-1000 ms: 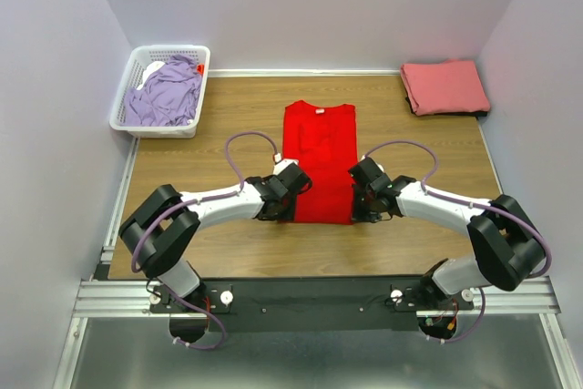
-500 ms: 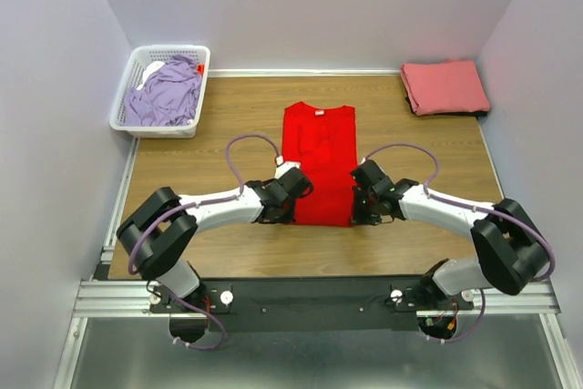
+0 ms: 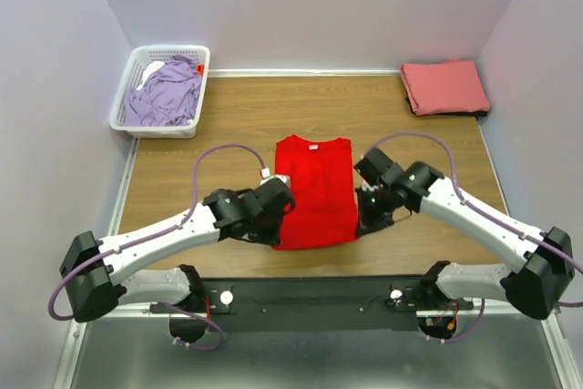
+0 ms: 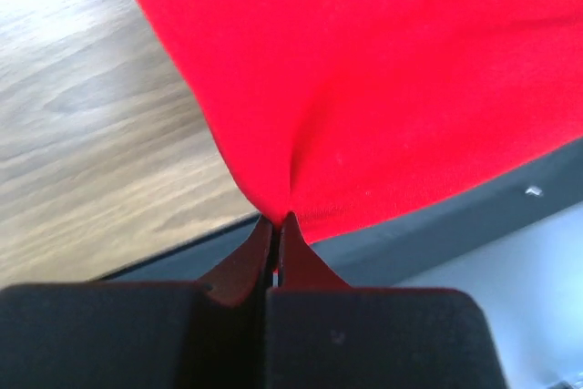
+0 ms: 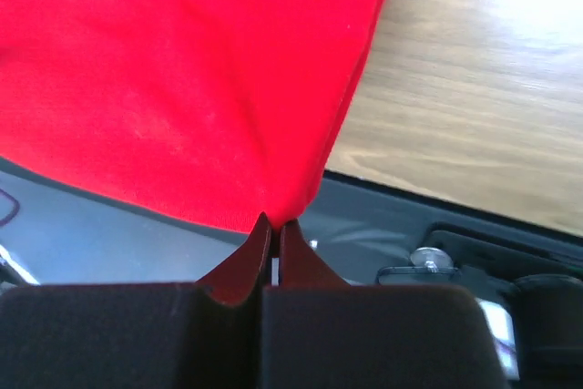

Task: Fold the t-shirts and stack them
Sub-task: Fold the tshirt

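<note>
my left fingers (image 4: 266,232) have just closed, so they and my right fingers (image 5: 264,230) now pinch the near hem corners of the red t-shirt (image 3: 314,189), dragged nearer across the counter (image 3: 246,120), ready for folding toward its collar.

We are counting more than three t-shirts here, among them one red t-shirt (image 3: 312,190), one salmon-pink t-shirt (image 3: 444,87) and one lavender t-shirt (image 3: 168,93). We are also counting one white basket (image 3: 155,129) and one wooden table (image 3: 237,111). We are seeing two arms, the left arm (image 3: 155,239) and the right arm (image 3: 474,216), each carrying one gripper: left gripper (image 4: 276,223), right gripper (image 5: 275,223).
</note>
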Robot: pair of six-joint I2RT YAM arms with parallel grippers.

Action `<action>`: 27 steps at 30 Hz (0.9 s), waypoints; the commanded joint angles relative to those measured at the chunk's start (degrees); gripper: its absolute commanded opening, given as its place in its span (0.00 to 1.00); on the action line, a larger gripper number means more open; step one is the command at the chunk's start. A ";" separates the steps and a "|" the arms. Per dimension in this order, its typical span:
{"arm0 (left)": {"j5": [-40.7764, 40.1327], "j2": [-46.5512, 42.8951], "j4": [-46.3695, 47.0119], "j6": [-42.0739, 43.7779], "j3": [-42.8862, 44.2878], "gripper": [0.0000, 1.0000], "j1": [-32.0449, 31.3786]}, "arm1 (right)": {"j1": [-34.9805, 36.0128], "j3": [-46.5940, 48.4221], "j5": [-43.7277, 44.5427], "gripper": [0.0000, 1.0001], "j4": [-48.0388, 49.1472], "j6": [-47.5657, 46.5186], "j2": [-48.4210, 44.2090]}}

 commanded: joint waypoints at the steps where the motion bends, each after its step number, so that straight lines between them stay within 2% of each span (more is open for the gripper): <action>1: -0.55 -1.04 -7.23 4.27 4.79 0.00 5.59 | -0.83 13.83 11.23 0.01 -15.57 -6.36 5.72; 4: 0.58 1.32 -3.81 10.07 6.63 0.00 11.48 | -4.25 20.87 14.94 0.01 -15.49 -10.23 10.20; 9: -0.73 5.19 -0.64 15.95 10.76 0.00 16.93 | -11.37 28.52 13.02 0.01 -12.86 -15.23 15.13; 14: -0.91 9.41 1.74 19.39 15.15 0.00 19.49 | -13.58 35.37 12.23 0.01 -12.50 -17.09 19.79; 27: 1.73 15.83 7.54 25.19 20.17 0.00 28.62 | -17.54 46.54 9.85 0.01 -9.08 -21.22 31.21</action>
